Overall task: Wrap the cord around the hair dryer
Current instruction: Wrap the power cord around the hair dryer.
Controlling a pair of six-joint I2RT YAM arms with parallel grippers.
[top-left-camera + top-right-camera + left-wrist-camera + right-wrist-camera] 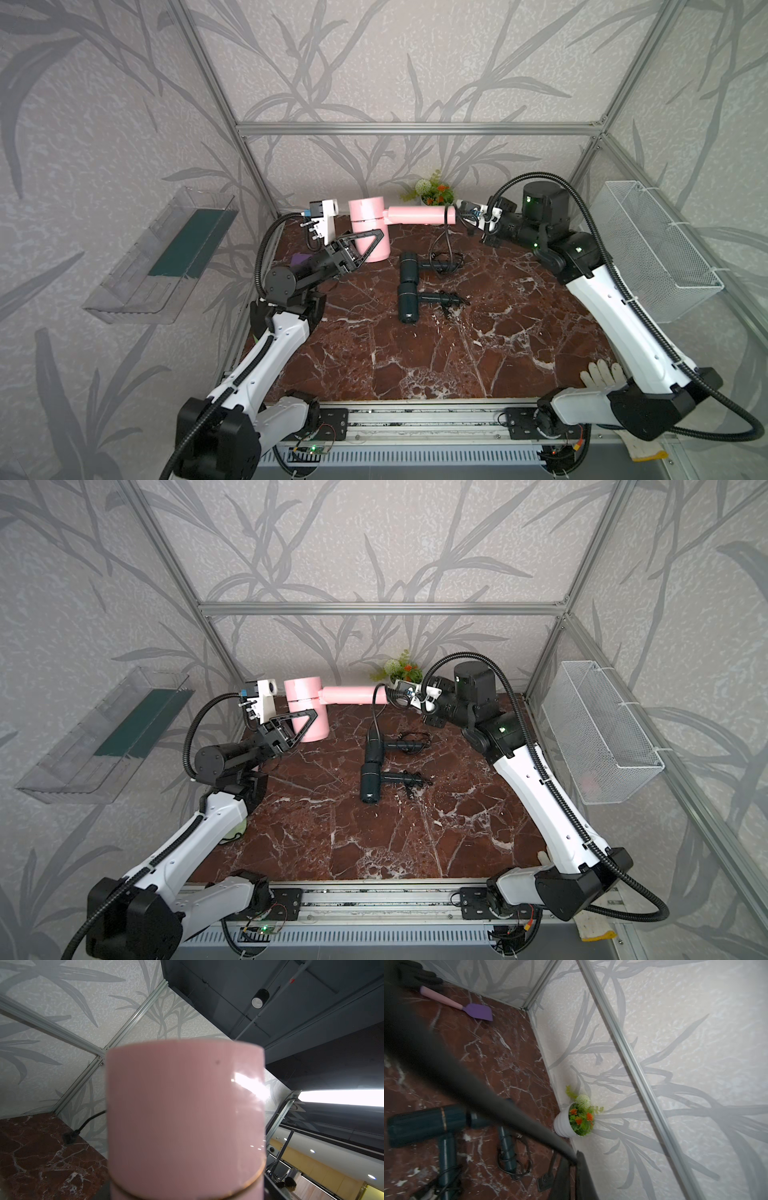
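- Both top views: soft, even light; wide-angle stretch toward 10 and 2 o'clock.
- Left wrist view: hair dryer [185, 1122] blurred, glare-streaked; ceiling lamp [340, 1098] blown out.
- Right wrist view: cord [477, 1086] a dark smear.

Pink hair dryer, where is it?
In both top views, the pink hair dryer is at the rear, barrel in the left pincer, handle reaching toward the right pincer.
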